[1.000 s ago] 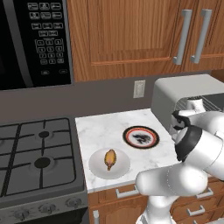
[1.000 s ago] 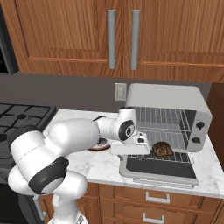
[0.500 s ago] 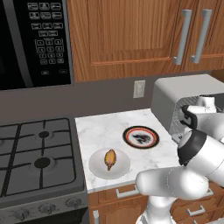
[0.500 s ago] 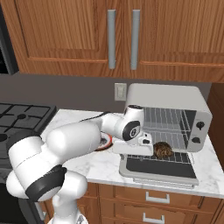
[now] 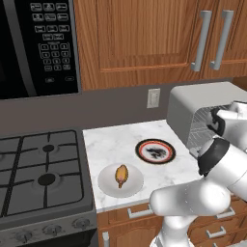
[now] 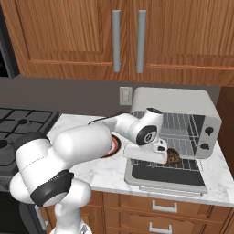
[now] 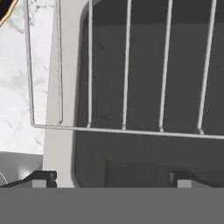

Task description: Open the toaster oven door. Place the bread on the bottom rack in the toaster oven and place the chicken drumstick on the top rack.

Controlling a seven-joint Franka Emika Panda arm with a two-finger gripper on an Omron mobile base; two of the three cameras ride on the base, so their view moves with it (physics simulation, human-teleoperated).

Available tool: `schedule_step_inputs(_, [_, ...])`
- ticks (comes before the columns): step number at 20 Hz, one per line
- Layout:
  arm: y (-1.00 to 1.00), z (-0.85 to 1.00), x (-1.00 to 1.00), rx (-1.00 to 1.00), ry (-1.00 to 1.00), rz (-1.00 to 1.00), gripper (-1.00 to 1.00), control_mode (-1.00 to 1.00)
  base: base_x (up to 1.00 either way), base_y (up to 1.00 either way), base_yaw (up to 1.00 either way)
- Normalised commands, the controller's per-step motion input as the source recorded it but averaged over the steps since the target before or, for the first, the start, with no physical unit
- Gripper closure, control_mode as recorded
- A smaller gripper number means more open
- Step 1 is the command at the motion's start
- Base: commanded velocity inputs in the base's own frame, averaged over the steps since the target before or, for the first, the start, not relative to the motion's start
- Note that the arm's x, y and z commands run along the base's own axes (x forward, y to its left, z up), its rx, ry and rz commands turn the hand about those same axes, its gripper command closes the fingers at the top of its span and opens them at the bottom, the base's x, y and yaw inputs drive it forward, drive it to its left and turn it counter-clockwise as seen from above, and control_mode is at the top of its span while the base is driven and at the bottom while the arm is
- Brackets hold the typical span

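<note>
Since a second ago my arm has swung further right and pushed its hand deeper toward the toaster oven (image 6: 176,119); the bread, both plates and the drumstick lie where they did.

I count one microwave (image 5: 36,46) up on the left and one stove (image 5: 41,171) with two burners in sight. There is one toaster oven at the right end of the marble counter (image 5: 113,144), and its one door (image 6: 164,173) is folded down flat in front of it. Two wire racks show inside: the top rack (image 6: 180,123) and the bottom rack (image 6: 178,157), which is pulled partly out over the door. Two plates sit on the counter: a dark one with an orange rim (image 5: 155,151) and a white one (image 5: 120,180).

The one chicken drumstick (image 5: 121,175) lies on the white plate. The one piece of bread (image 6: 172,156) rests on the bottom rack, just beside my hand.

My gripper (image 7: 109,177) hangs over the rack's front corner with its fingers (image 7: 41,178) spread wide, holding nothing.
</note>
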Motion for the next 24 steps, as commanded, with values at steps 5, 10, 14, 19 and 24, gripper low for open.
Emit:
schedule_step_inputs(5, [-0.45,-0.21,0.0,0.0,0.0,0.0,-1.0,-1.0,0.0,0.0,0.0])
schedule_step_inputs(10, [-0.33,-0.36,0.01,0.0,-0.2,0.0,-1.0,-1.0,0.0,0.0,0.0])
schedule_step_inputs(14, [-0.29,-0.28,0.05,0.0,-0.27,0.0,-1.0,-1.0,0.0,0.0,0.0])
schedule_step_inputs(19, [-0.15,-0.06,0.27,0.0,-0.1,0.0,-1.0,-1.0,0.0,0.0,0.0])
schedule_step_inputs(24, [-0.05,-0.05,0.35,0.0,0.0,0.0,-1.0,-1.0,0.0,0.0,0.0])
